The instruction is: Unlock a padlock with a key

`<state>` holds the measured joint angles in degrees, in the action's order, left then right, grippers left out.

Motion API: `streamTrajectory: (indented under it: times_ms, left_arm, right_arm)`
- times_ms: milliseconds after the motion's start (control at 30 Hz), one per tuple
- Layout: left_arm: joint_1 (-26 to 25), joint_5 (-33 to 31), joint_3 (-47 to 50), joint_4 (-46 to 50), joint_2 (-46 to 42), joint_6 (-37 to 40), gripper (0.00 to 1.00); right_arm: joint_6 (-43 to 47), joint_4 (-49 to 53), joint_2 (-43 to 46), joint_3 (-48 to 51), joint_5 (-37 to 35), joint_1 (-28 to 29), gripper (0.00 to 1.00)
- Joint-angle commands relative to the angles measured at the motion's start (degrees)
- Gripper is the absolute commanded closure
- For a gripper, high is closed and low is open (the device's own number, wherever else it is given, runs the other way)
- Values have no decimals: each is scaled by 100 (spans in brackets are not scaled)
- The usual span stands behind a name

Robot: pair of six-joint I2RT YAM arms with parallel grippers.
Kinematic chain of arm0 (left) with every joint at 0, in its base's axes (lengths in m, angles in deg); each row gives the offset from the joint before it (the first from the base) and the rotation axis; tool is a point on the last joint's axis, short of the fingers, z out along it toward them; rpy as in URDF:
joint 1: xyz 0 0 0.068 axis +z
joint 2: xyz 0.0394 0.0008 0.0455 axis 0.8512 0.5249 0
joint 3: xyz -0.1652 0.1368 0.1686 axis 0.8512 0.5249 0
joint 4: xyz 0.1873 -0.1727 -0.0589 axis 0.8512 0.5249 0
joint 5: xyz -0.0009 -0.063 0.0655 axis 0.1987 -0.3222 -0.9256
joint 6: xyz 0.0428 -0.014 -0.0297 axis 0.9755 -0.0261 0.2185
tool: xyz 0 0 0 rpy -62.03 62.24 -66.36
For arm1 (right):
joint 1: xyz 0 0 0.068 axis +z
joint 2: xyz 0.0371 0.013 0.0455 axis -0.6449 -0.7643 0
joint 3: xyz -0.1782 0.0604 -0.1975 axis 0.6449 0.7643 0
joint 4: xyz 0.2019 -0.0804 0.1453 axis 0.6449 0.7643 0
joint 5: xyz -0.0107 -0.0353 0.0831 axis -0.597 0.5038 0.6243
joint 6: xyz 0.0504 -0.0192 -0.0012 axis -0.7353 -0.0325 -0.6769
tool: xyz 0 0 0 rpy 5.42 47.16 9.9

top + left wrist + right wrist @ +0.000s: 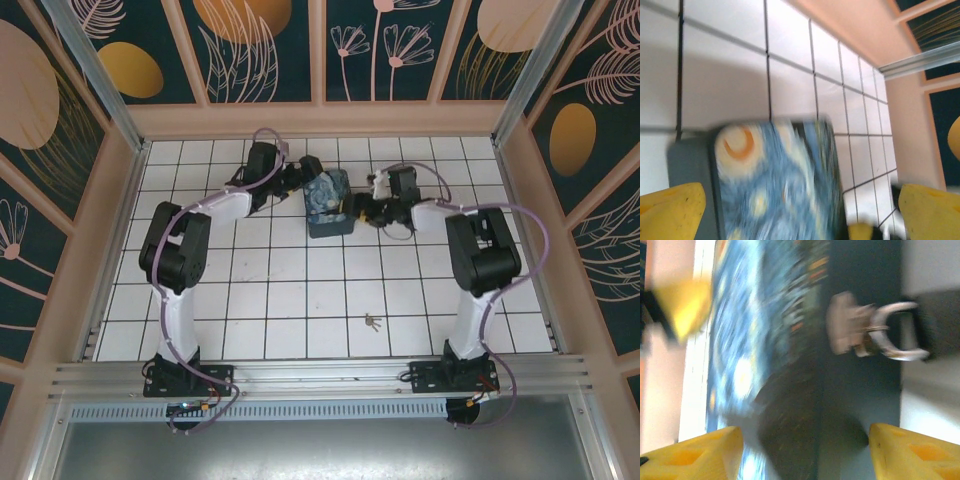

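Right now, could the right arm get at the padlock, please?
Probably yes: the padlock lies just ahead of the open right gripper, seemingly on the tin's side, with nothing over it, though the picture is blurred.

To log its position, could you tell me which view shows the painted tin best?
Top external: the painted tin shows whole, in its place on the table. Left wrist shows its painted top, blurred and cropped; right wrist, a blurred part at an angle.

You have bare tiled floor (290, 290) all along the near side of the tin (328, 205), where only the key (372, 322) lies. The left gripper (300, 180) crowds the tin's left side, and the right gripper (362, 208) its right.
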<state>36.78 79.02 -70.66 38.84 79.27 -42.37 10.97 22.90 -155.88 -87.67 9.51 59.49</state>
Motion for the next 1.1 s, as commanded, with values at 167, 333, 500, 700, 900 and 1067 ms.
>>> streamTrajectory:
  times_ms: [167, 333, 500, 700, 900, 1067]
  left_arm:
    - [119, 85, -1366, 1364, 576, 808, 2]
    - [300, -849, -415, 2184, -444, 1279, 1]
    - [150, -1606, 1193, 2858, -1852, 1274, 2]
    - [-724, -1130, 2655, 2265, -3052, 419, 2]
    - [-874, -925, 2838, 1414, -2916, 61, 1]
    - [-853, -1034, 2270, 1299, -2435, 123, 1]
  right_arm:
    - [-945, -591, 1284, 1002, -680, 1331, 32]
    - [-379, 410, 1795, 874, -888, 594, 32]
    - [181, 1020, 1927, 658, -1071, 90, 31]
    - [484, 797, 1247, 265, -1061, -15, 30]
    - [328, 412, 1022, 139, -951, 96, 32]
    - [176, 303, 967, 264, -923, 252, 34]
